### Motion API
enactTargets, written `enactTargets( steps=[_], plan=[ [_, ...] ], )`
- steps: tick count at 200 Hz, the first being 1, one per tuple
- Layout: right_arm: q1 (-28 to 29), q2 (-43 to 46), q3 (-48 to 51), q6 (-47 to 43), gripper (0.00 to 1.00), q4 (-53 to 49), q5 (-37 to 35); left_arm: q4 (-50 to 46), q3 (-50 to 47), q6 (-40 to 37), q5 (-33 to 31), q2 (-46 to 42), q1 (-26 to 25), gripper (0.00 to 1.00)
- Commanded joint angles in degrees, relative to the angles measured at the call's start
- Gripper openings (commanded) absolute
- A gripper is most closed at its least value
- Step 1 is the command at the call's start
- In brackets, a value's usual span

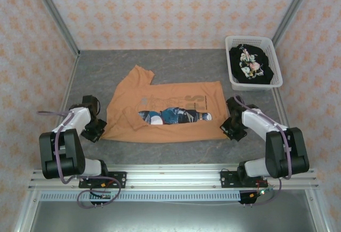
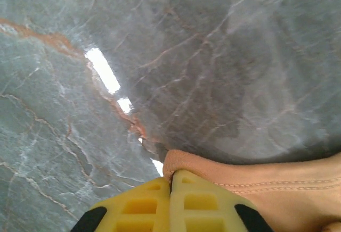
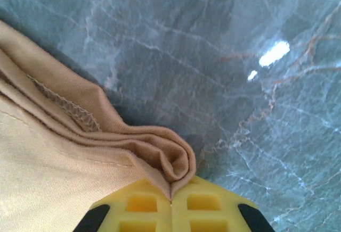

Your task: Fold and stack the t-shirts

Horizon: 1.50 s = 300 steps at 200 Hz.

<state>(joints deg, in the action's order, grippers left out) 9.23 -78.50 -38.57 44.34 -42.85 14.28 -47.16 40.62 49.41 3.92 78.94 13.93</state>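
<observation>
Orange-tan t-shirt (image 1: pixel 176 91) is spread out mid-tabletop (image 1: pixel 176 61). The left gripper (image 2: pixel 170 181) is opening at its near-left corner, and the right gripper (image 3: pixel 171 189) is clamped on the bunched-up near-right corner. The black floral t-shirt (image 1: pixel 250 64) sits in the white basket (image 1: pixel 250 39) at the far right corner.

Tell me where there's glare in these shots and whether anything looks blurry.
Left wrist view: long white glare streaks on the grey marbled tabletop, whose far surface is slightly soft. Right wrist view: smaller glare spots at upper right; the orange-tan cloth t-shirt shows sharp hem stitching. Top external view: even light, no glare.
</observation>
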Motion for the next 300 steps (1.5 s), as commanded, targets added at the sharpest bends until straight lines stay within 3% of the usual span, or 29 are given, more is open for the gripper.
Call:
enactTargets(
  steps=[1, 24, 57, 77, 131, 169, 217, 251, 300],
  plan=[
    [0.3, 0.3, 1.8, 1.2, 0.12, -4.2, -1.0, -0.7, 0.0, -0.4, -4.5, 0.2, 0.7, 0.27],
    [0.3, 4.6, -0.6, 0.3, 0.33, -7.3, -2.2, -1.2, 1.9, -0.9, -4.0, -2.6, 0.5, 0.44],
    [0.3, 10.4, -5.8, -2.8, 0.45, -10.2, -3.3, -3.2, 6.2, 0.3, -3.0, -6.5, -2.9, 0.56],
    [0.6, 12.6, -7.8, -5.7, 0.46, -9.1, -1.8, -4.5, 9.3, 2.8, -2.9, -9.2, -8.9, 0.57],
    [4.8, 11.0, -9.9, -9.7, 0.48, -0.4, 6.4, 6.8, 2.9, 19.7, 9.0, -9.0, -28.6, 0.54],
    [7.7, 8.2, -10.6, -9.4, 0.53, 5.2, 11.0, 16.9, -1.9, 28.2, 10.2, -4.7, -35.3, 0.54],
    [8.6, 7.5, -10.3, -8.3, 0.54, 6.6, 11.9, 20.1, -1.1, 28.2, 8.4, -0.2, -36.3, 0.45],
    [8.5, 7.8, -9.7, -8.0, 0.53, 6.1, 11.7, 21.5, -0.6, 28.0, 8.8, 2.3, -36.7, 0.31],
    [8.5, 8.1, -8.8, -7.3, 0.5, 6.1, 11.4, 15.0, 5.8, 25.0, 6.3, 3.3, -37.6, 0.14]
  ],
)
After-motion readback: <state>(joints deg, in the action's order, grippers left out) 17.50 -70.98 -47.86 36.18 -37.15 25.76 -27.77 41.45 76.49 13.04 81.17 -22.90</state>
